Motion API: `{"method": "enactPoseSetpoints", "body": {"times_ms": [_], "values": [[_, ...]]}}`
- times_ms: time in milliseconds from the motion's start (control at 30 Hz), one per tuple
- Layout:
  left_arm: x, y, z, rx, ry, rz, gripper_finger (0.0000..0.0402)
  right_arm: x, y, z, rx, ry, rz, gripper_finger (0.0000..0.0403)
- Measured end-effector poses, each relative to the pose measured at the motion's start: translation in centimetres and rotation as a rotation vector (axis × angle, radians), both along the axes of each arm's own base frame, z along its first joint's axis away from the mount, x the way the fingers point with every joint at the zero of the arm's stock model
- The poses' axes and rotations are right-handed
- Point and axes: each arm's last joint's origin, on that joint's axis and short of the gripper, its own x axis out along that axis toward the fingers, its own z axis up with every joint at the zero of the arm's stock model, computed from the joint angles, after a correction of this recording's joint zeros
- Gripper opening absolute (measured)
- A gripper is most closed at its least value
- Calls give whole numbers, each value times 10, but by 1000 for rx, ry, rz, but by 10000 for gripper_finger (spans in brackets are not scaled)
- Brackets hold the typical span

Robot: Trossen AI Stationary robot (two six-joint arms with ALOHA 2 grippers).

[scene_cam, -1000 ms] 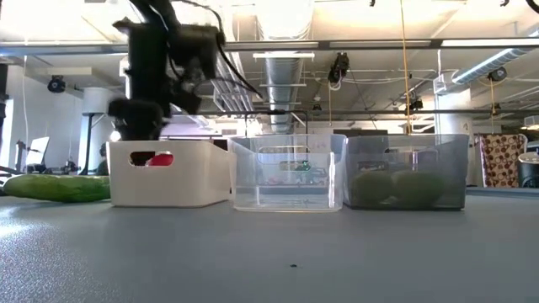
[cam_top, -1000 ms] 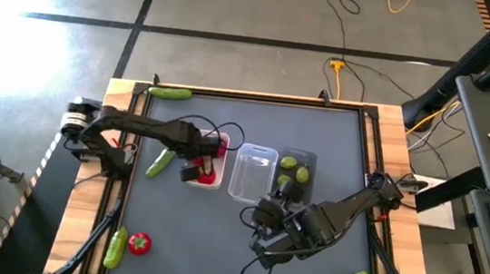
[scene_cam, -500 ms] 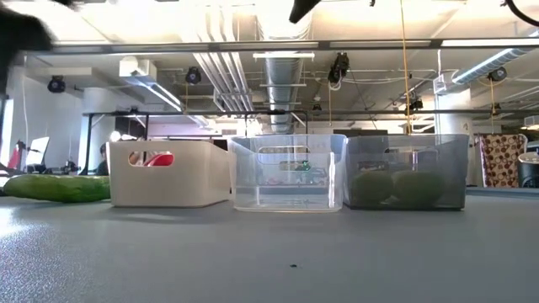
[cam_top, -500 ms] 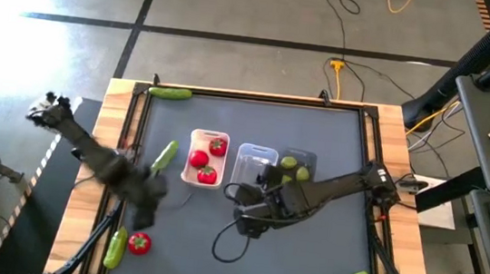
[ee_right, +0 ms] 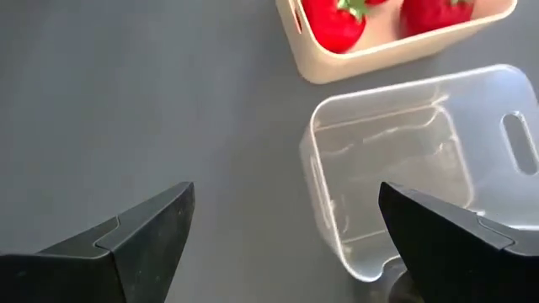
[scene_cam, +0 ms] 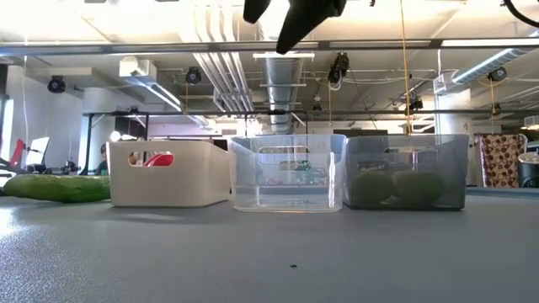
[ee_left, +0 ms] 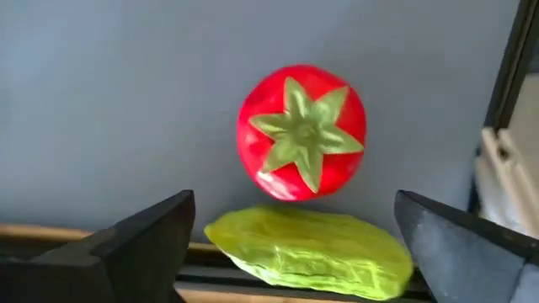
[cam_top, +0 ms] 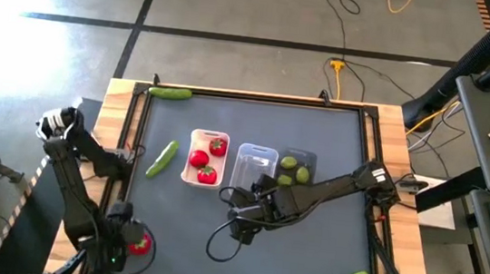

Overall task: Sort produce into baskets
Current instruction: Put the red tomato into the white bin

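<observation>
The tomato (ee_left: pixel 301 133) lies on the table (cam_top: pixel 256 120) right below my left tool (ee_left: pixel 295 244), spread wide and empty, with a cucumber (ee_left: pixel 307 250) touching its near side, so I fear closing down could catch both and misplace one.

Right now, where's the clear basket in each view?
High: clear basket mid-table, between the white basket and the grey basket.
Low: centre, same neighbours, white basket to its left in the picture.
Left wrist: not in it; only a tomato and a cucumber show.
Right wrist: lower right of the picture, empty, past the open right claw.
Shared landmark: the white basket with tomatoes.
</observation>
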Motion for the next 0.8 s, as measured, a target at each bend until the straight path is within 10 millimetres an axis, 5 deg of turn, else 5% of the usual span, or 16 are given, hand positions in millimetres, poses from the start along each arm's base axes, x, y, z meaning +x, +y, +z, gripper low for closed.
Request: {"method": "enactPoseSetpoints", "body": {"times_ms": [533,700,800], "values": [[21,-23,-57,77,-74,-135,365,-12,28,-4,60,7,-19,368],[33,-19,-58,96,-75,-68,305,-23,23,20,44,40,-23,368],[47,0,-43,167,-81,-74,268,-40,16,49,38,46,-35,368]]}}
